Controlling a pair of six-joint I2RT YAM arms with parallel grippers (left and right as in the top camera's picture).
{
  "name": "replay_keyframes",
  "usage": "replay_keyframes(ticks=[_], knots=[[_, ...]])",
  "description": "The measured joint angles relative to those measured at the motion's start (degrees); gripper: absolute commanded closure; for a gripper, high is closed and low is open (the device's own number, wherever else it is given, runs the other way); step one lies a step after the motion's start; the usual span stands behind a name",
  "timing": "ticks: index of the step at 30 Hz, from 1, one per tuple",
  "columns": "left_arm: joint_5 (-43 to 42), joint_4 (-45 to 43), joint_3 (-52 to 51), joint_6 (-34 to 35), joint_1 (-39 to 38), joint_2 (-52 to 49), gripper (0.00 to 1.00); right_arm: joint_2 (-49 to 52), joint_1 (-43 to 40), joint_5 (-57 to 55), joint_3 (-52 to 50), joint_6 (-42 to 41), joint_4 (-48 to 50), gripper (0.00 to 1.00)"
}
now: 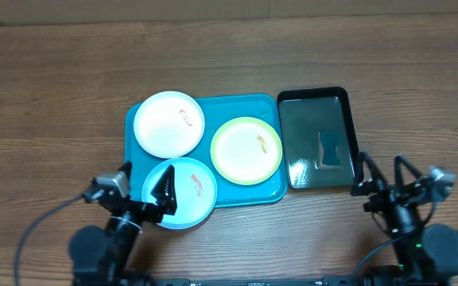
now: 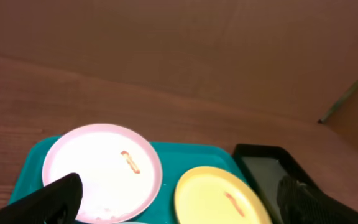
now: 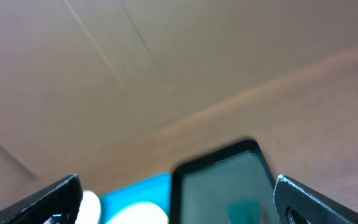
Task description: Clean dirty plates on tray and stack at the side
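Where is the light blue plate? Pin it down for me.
Overhead view: the light blue plate sits at the near-left corner of the tray, just in front of the white plate and left of the lime green plate.

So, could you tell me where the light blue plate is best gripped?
Pinch the light blue plate at its near rim, coming from the robot's side: it lies flat, and that edge overhangs the tray, likely leaving room beneath for a finger.

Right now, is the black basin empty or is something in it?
Not empty: a small teal object lies inside the black basin, toward its right side. What it is, I cannot tell.
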State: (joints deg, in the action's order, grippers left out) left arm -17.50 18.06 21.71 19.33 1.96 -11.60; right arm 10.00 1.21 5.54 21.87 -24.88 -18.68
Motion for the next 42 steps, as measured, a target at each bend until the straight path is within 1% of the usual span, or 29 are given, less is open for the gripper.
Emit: replay_keyframes(ticks=[2,3,4,5,8,10,13,14,15,16,17,18,22,25,29,31,32,34,35,36,39,42], knots=[[-1.4,4.9,8.8,-0.3,0.0,-6.3,0.0,5.3,0.0,0.0,7.3,0.1,-4.7,0.0],[-3.0,9.7,15.5,-1.2,0.0,-11.4,0.0,9.5,0.0,0.0,12.0,0.6,-8.1,0.0],[-4.0,13.0,19.3,-1.8,0.0,-14.6,0.0,12.3,0.0,0.0,14.8,0.9,-10.4,0.0],[-4.8,18.2,24.1,-2.7,0.0,-18.3,0.0,15.3,0.0,0.0,17.8,1.4,-12.9,0.0],[-6.4,35.6,40.2,-6.0,0.0,-32.1,0.0,28.2,0.0,0.0,29.5,4.1,-25.2,0.0],[-6.8,44.8,50.5,-7.6,0.0,-42.0,0.0,38.4,0.0,0.0,38.5,5.6,-35.5,0.0],[-7.2,52.0,61.4,-8.2,0.0,-53.5,0.0,51.8,0.0,0.0,49.9,7.0,-45.5,0.0],[-7.3,54.0,63.9,-8.2,0.0,-56.7,0.06,55.6,0.0,0.0,52.8,7.1,-47.8,0.0],[-7.5,55.2,65.8,-8.2,0.0,-59.5,0.25,59.1,0.0,0.1,55.7,7.3,-50.7,0.0],[-7.6,56.1,67.0,-8.5,0.0,-61.9,0.62,62.3,0.0,0.3,58.1,7.4,-53.2,0.0],[-7.8,57.0,67.7,-8.5,0.0,-64.1,0.96,64.8,0.0,0.5,59.9,7.6,-54.9,0.0],[-8.2,57.9,68.0,-8.6,0.0,-65.9,0.96,67.8,0.0,1.0,61.6,7.8,-56.6,0.0],[-8.4,61.7,67.9,-8.8,-0.9,-72.8,0.96,73.3,0.0,2.6,62.7,8.2,-58.2,0.01],[-6.9,61.4,66.6,-9.0,-3.4,-76.9,0.96,76.1,0.0,3.5,62.7,8.2,-58.5,0.01],[-4.3,58.6,63.6,-8.6,-7.9,-80.6,0.95,78.1,0.2,3.7,62.7,8.3,-58.5,0.01],[-2.3,56.2,62.0,-7.7,-10.2,-82.1,0.85,78.5,0.7,3.9,62.7,8.4,-58.5,0.01],[-1.4,55.2,61.3,-7.2,-11.3,-82.8,0.78,78.7,1.1,4.0,62.7,8.4,-58.6,0.03],[0.2,53.4,60.1,-5.9,-13.0,-84.0,0.74,79.1,2.0,4.1,62.7,8.5,-58.7,0.07],[0.9,52.5,59.5,-5.7,-13.9,-84.5,0.73,79.3,2.4,4.1,62.7,8.5,-58.7,0.08],[1.5,51.5,59.1,-5.5,-14.6,-85.1,0.73,79.4,2.8,4.0,62.7,8.5,-58.7,0.1],[2.8,48.2,58.2,-4.9,-16.6,-86.7,0.74,79.5,4.1,3.6,62.7,8.5,-58.6,0.1],[3.3,44.9,58.1,-4.6,-18.0,-88.2,0.77,79.5,5.2,2.3,62.7,8.5,-58.2,0.11]])
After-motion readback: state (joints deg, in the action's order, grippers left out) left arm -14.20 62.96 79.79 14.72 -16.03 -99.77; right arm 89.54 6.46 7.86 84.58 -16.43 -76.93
